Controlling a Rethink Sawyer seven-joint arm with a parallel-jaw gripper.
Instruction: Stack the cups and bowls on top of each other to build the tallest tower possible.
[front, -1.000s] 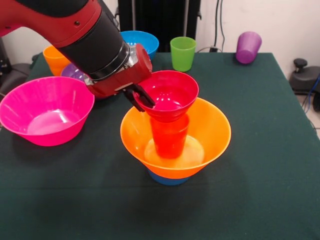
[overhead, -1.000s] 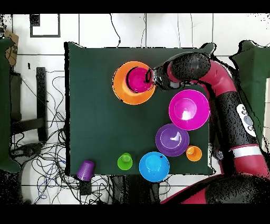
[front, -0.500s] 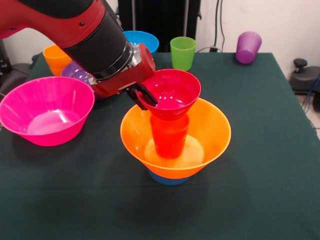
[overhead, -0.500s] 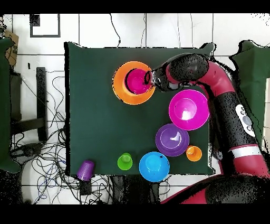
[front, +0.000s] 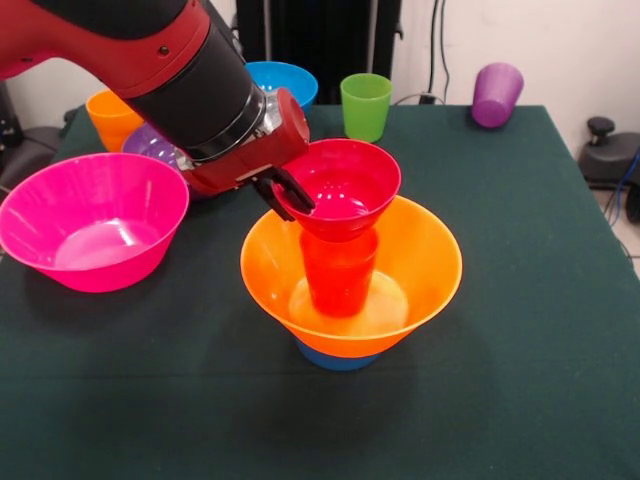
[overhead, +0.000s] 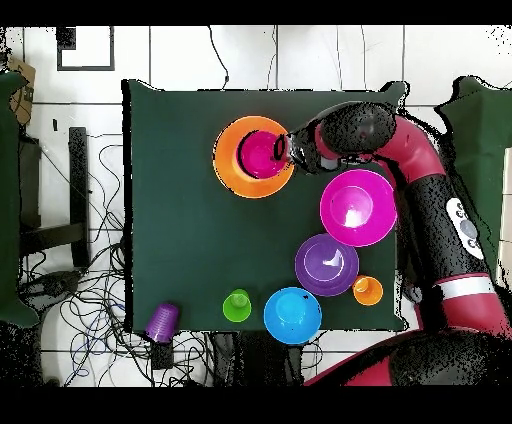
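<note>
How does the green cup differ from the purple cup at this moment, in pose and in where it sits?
The green cup stands upright with its mouth up; the purple cup is tilted, its mouth facing sideways. The green cup stands on the table beside the blue bowl; the purple cup sits alone at the table's far corner, at or past the edge. Both are small plastic tumblers, away from the stack.

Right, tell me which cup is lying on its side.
The purple cup: it lies tipped over at a table corner, while the green cup, the yellow-orange cup and the red-orange cup in the tower stand upright.
</note>
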